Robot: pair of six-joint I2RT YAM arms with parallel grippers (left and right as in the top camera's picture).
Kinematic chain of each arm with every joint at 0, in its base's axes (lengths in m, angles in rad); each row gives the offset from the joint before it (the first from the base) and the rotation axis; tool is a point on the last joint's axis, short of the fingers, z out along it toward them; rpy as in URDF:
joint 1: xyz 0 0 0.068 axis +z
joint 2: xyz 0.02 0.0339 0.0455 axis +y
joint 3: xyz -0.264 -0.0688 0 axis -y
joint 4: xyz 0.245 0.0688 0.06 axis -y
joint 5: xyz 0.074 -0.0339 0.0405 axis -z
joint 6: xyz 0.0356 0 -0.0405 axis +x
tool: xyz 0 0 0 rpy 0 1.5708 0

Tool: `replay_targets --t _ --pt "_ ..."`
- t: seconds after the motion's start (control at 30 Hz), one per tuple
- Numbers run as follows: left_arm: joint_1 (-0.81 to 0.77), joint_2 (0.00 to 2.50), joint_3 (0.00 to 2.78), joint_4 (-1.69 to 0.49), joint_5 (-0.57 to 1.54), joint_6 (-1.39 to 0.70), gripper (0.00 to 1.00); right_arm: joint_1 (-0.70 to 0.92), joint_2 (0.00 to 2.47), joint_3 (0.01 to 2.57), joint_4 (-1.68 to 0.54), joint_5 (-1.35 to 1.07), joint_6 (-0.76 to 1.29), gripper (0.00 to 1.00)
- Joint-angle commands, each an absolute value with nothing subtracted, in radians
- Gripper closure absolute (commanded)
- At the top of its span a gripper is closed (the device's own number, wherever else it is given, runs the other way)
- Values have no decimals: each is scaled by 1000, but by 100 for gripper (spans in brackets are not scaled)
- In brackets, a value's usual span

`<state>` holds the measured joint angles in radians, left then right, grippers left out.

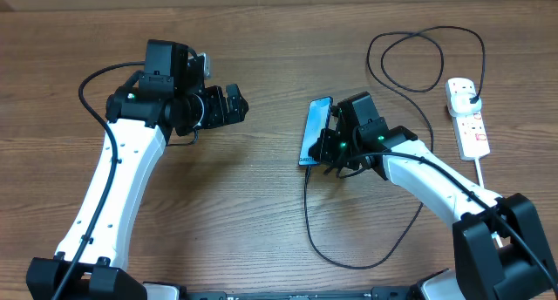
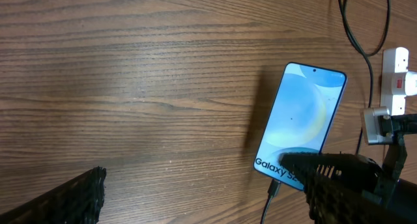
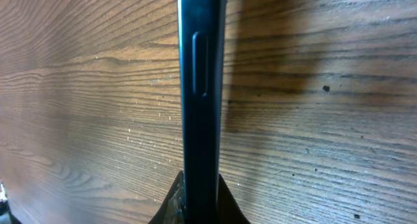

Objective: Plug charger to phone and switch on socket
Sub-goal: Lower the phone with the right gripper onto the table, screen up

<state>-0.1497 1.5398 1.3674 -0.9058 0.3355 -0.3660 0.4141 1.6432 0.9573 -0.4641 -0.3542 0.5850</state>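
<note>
Gripping the tilted phone (image 1: 316, 130) between the fingers of the right gripper (image 1: 334, 146); holding the left gripper (image 1: 234, 105) spread, empty, well apart; charger (image 2: 273, 190) ending just beside the phone's short edge.

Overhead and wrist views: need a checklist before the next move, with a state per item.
1. Grip of right claw on phone: ok, shut across its thin sides.
2. Tip of charger in the phone's short edge: cannot tell; it meets the edge, but how far it is seated is unclear.
3. White plug of charger in socket: ok, it sits on the strip.
4. socket switched on: cannot tell, too small.
5. left claw free: ok, open and apart from the phone.
</note>
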Motion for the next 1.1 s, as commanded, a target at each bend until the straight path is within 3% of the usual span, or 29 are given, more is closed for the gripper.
replay_targets --t 0.0,1.07 --pt "-144 1531 1376 -905 326 -351 1 420 1635 967 -451 -337 571 96" --pt "-144 1531 1376 -905 326 -351 1 420 1635 903 -337 -316 570 96"
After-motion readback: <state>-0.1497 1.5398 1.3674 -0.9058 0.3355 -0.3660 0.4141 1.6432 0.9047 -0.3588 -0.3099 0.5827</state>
